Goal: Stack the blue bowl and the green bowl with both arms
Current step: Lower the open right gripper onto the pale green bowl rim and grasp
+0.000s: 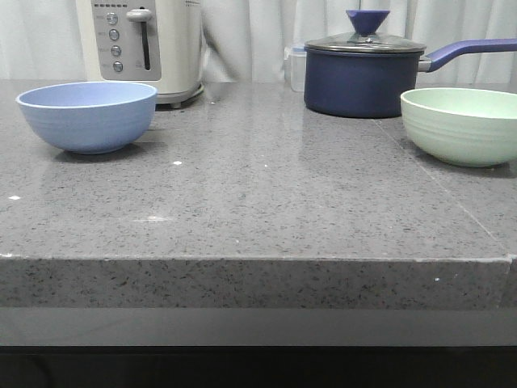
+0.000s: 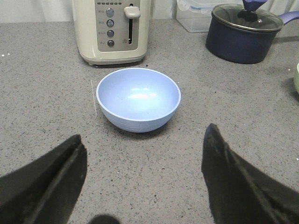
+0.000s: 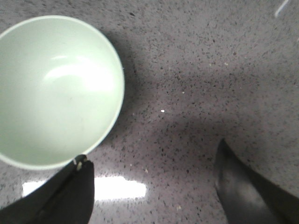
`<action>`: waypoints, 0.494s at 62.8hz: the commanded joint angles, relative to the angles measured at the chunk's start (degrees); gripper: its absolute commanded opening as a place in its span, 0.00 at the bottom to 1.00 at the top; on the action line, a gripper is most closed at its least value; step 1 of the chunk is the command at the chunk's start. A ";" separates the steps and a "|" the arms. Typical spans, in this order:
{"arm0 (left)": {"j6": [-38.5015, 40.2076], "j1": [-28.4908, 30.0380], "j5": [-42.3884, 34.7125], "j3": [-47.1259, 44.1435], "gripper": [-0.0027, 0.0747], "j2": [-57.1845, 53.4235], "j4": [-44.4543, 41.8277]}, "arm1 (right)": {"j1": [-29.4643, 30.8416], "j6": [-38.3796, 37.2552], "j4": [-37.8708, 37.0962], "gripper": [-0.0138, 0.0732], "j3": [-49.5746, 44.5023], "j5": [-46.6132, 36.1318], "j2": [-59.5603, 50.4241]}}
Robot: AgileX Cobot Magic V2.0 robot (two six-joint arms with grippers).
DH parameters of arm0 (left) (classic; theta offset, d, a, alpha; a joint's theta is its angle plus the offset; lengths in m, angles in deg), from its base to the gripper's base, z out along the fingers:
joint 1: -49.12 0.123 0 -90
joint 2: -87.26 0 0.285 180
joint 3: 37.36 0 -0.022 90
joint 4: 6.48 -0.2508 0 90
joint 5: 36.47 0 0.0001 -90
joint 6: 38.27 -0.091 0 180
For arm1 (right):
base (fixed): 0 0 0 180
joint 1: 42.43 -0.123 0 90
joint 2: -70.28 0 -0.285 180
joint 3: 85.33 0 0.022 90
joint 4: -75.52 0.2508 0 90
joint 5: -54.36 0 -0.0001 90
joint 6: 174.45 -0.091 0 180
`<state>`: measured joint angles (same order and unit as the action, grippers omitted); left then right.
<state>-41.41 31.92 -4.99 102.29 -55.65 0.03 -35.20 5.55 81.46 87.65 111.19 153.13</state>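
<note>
The blue bowl [image 1: 87, 115] sits upright and empty on the grey counter at the left. The green bowl [image 1: 460, 125] sits upright at the right edge of the front view. Neither arm shows in the front view. In the left wrist view my left gripper [image 2: 145, 142] is open and empty, and the blue bowl [image 2: 138, 99] lies ahead of it, apart from the fingers. In the right wrist view my right gripper [image 3: 152, 154] is open and empty over bare counter. The green bowl [image 3: 53, 88] lies beside it, its rim close to one fingertip [image 3: 81, 165].
A cream toaster [image 1: 145, 44] stands behind the blue bowl. A dark navy lidded saucepan [image 1: 363, 73] with a long handle stands behind the green bowl, a clear plastic box [image 1: 296, 66] next to it. The counter's front edge [image 1: 258, 260] runs across the front view.
</note>
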 commanded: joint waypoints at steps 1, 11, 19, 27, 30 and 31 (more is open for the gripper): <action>-0.08 -0.52 -4.25 2.04 0.70 0.55 0.82 | 1.46 1.40 2.01 0.78 3.48 -0.80 2.61; -0.08 -0.52 -4.25 2.04 0.70 0.55 0.82 | 2.45 8.68 10.88 0.78 6.09 -1.05 8.84; -0.08 -0.52 -4.25 2.04 0.70 0.55 0.82 | 2.45 11.41 15.83 0.78 7.89 -2.48 12.92; -0.08 -0.52 -4.25 2.04 0.70 0.55 0.82 | 2.45 12.63 18.39 0.78 8.49 -3.93 15.96; -0.08 -0.52 -4.25 2.04 0.70 0.55 0.82 | 2.45 13.37 19.00 0.78 8.53 -4.03 16.75; -0.08 -0.52 -4.25 2.04 0.70 0.55 0.82 | 2.45 13.57 19.12 0.77 8.53 -4.03 17.17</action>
<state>-41.41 31.92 -4.99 102.29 -55.65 0.03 -33.16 17.23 97.70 94.20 109.21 171.04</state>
